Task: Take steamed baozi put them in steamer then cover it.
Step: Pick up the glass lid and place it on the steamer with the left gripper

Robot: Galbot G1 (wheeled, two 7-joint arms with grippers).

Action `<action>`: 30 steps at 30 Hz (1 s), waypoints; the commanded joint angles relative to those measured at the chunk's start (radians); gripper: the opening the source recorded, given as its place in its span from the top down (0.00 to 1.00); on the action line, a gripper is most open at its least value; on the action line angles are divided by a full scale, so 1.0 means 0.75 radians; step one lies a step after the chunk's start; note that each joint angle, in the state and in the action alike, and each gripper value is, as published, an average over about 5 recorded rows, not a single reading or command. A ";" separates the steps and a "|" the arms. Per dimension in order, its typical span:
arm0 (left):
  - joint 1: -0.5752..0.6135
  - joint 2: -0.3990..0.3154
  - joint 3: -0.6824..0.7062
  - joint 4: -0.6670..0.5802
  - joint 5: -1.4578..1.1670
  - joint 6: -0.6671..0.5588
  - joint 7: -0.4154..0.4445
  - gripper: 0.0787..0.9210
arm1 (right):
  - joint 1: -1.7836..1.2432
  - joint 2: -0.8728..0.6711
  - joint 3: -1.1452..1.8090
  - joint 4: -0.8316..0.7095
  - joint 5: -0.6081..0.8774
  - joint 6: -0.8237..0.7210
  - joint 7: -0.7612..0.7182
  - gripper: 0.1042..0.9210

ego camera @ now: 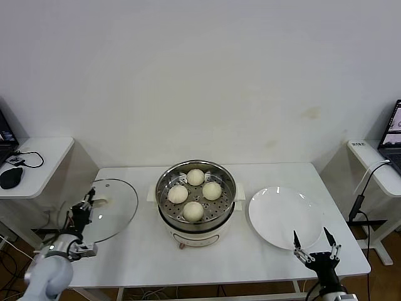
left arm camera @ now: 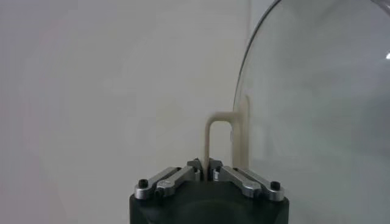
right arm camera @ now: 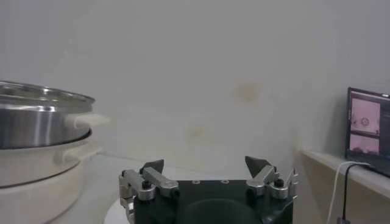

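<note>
All four buns (ego camera: 195,193) are seen lying on the perforated tray inside the steamer (ego camera: 196,210), which stands at the middle of the table (ego camera: 250,254), so the loading part of the task is judged to be finished and the covering step to be in hand. The glass lid (ego camera: 113,209) is held at the table's left side, well apart from the steamer, and appears lifted and tilted rather than lying flat. It is gripped by the left gripper (left arm camera: 207,172), whose fingers are closed tightly on the cream bar handle (left arm camera: 220,137), as the left wrist view shows. The right gripper (ego camera: 314,246) is parked near the table's front right corner, just beside the bare white plate (ego camera: 282,216), with its fingers spread wide and nothing between them. For the next move, the lid would need to be carried rightward over the steamer, levelled so its rim sits parallel to the pot's rim, centred and lowered until it is seated all round; only then should the handle be released. Care would be called for so that the rim is not caught on the pot's edge.
</note>
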 commanded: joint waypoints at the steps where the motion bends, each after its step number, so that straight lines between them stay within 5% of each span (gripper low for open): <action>1: 0.081 0.102 -0.134 -0.293 -0.061 0.063 0.124 0.93 | 0.000 -0.010 -0.007 0.002 0.002 0.000 0.000 0.12; 15: -0.100 0.062 0.282 -0.521 0.022 0.397 0.276 0.93 | -0.013 0.035 -0.043 0.003 -0.144 0.024 0.010 0.12; 30: -0.373 -0.286 0.661 -0.432 0.416 0.552 0.499 0.93 | 0.075 0.075 -0.090 -0.093 -0.312 -0.002 0.063 0.12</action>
